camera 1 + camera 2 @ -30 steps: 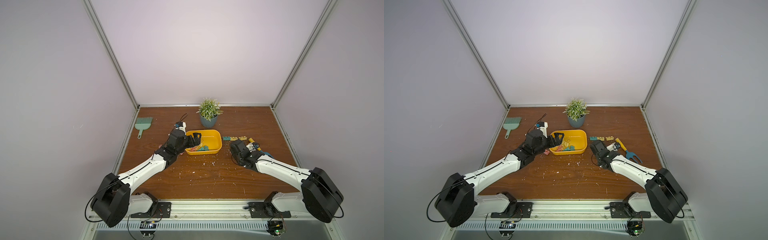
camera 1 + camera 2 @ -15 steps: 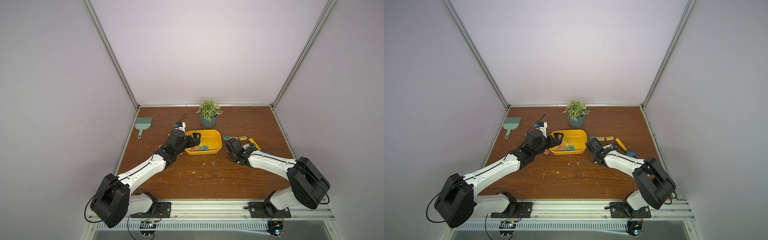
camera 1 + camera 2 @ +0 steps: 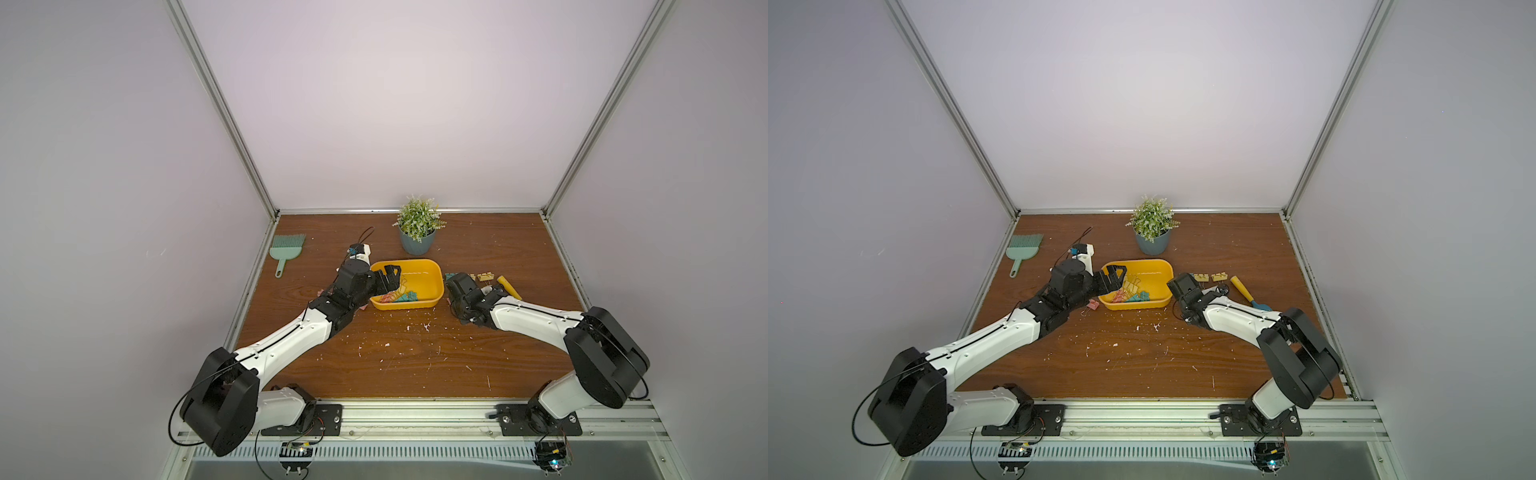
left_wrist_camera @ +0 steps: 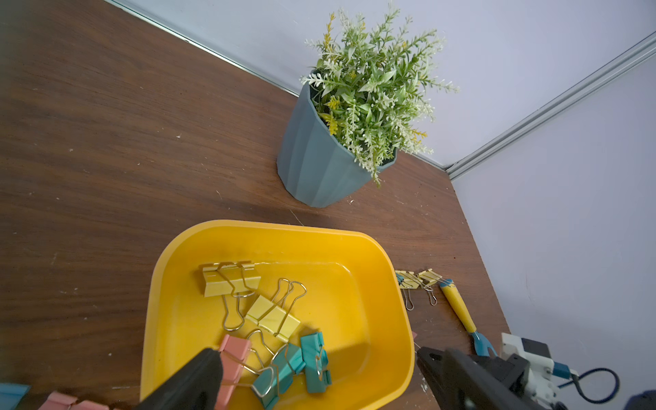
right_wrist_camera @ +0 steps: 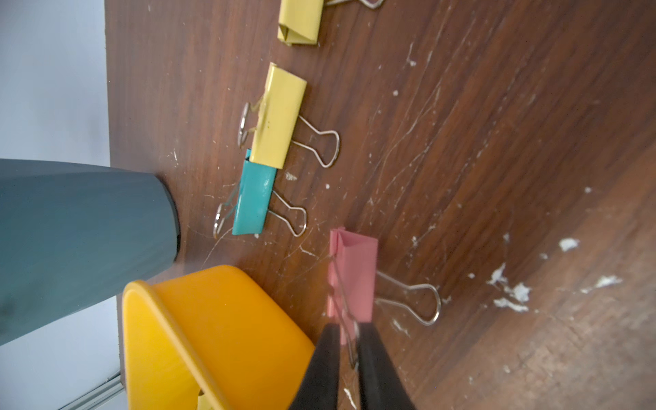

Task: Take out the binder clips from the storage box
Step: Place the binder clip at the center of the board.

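Now nearer the box (image 5: 220,319) edge, the right gripper (image 5: 349,339) is flanking a pink clip (image 5: 355,273), hold unclear; the left gripper (image 4: 316,355) is gaping over it.

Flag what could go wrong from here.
1. Right claw straddles the pink clip's wire handle on the table; if it snags on retreat, the clip could drag against the box.
2. The clips left in the box lie with handles interlocked; the open left claw above may lift several and drop some.
3. One left finger looks over the rim; descending could tip the box.
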`<action>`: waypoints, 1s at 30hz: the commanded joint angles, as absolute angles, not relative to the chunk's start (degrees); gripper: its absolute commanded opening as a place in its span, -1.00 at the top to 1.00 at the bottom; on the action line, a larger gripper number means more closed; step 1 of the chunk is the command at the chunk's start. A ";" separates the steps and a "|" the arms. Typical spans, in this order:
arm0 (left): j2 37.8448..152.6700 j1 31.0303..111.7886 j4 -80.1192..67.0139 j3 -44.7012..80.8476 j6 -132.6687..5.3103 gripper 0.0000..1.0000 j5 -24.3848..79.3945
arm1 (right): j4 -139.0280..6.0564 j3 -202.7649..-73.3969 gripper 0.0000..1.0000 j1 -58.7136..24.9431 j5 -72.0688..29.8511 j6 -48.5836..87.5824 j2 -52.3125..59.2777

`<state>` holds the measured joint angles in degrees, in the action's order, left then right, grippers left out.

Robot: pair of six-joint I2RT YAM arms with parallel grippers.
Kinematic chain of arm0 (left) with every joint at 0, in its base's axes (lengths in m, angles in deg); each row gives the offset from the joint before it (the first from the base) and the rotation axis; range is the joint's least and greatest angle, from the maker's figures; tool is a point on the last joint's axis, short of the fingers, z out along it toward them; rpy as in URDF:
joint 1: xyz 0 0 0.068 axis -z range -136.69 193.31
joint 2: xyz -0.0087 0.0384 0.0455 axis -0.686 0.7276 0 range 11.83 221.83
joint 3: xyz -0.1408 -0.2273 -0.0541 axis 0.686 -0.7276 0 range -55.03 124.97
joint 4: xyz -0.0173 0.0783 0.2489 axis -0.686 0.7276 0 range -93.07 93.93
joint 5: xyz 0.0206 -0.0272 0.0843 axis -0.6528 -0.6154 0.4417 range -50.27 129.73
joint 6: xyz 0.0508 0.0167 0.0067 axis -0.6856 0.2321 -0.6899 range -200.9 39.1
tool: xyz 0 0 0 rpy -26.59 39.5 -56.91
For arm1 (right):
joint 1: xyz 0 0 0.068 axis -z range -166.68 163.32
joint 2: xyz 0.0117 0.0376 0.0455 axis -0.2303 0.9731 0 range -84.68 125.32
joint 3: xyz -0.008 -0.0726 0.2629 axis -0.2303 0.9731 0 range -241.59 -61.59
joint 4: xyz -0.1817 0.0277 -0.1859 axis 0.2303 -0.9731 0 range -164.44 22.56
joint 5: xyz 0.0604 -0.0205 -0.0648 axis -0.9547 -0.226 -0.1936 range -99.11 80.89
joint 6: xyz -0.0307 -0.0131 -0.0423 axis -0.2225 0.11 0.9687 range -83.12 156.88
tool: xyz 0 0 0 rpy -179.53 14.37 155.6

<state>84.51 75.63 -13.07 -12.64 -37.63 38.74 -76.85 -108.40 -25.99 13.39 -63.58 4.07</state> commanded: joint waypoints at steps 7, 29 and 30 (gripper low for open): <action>84.95 76.10 -12.05 -11.93 -37.44 -0.99 39.34 | -70.92 -108.21 0.55 -26.35 10.12 -56.57 2.16; 85.75 76.09 -10.70 -10.75 -38.87 -0.99 40.06 | -74.07 -104.16 0.32 -26.32 11.51 -50.26 -5.33; 85.79 76.09 -10.48 -10.58 -39.10 -0.99 40.16 | -73.58 -103.80 0.31 -26.25 11.38 -49.87 -5.98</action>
